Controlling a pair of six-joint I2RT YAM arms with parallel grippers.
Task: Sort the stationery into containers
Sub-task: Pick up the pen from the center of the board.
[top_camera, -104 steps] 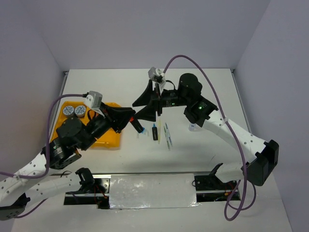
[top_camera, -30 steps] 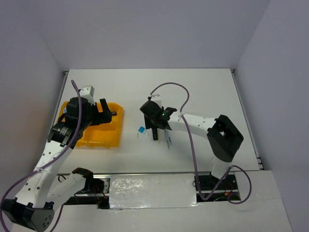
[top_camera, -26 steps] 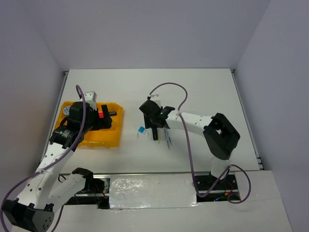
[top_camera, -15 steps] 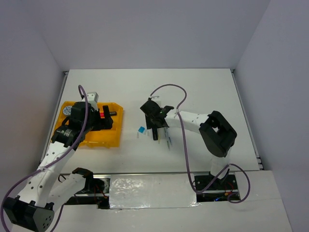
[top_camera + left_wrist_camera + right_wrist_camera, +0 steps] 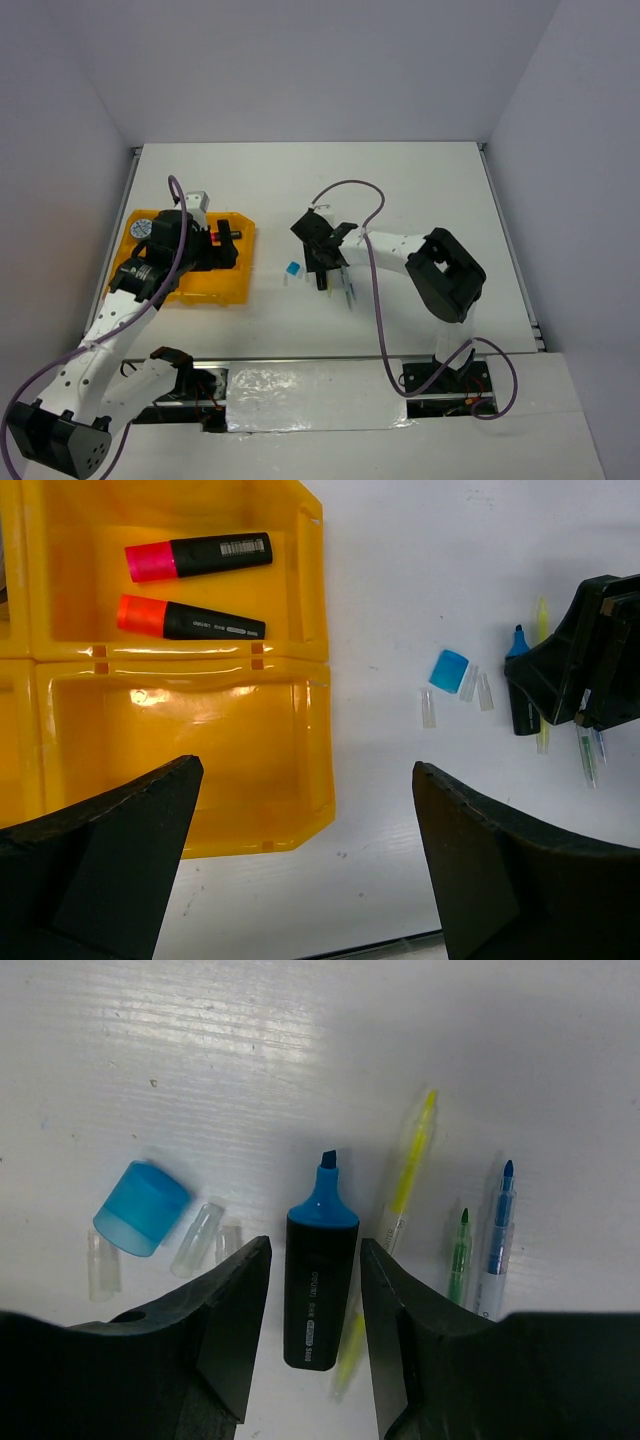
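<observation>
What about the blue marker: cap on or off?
Off. The marker shows its bare tip; a blue cap lies apart from it, to the side.

White table, plain pale lavender walls on three sides.

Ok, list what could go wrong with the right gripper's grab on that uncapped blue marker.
1. The right gripper straddles the blue marker, but the yellow pen lies right beside it and runs under the right finger. The jaws may pinch or flick it too.
2. The marker's tip is bare and its blue cap lies apart. Ink could smear the tray, and the cap may get left behind.
3. The clear caps near the left finger could get scattered.
</observation>
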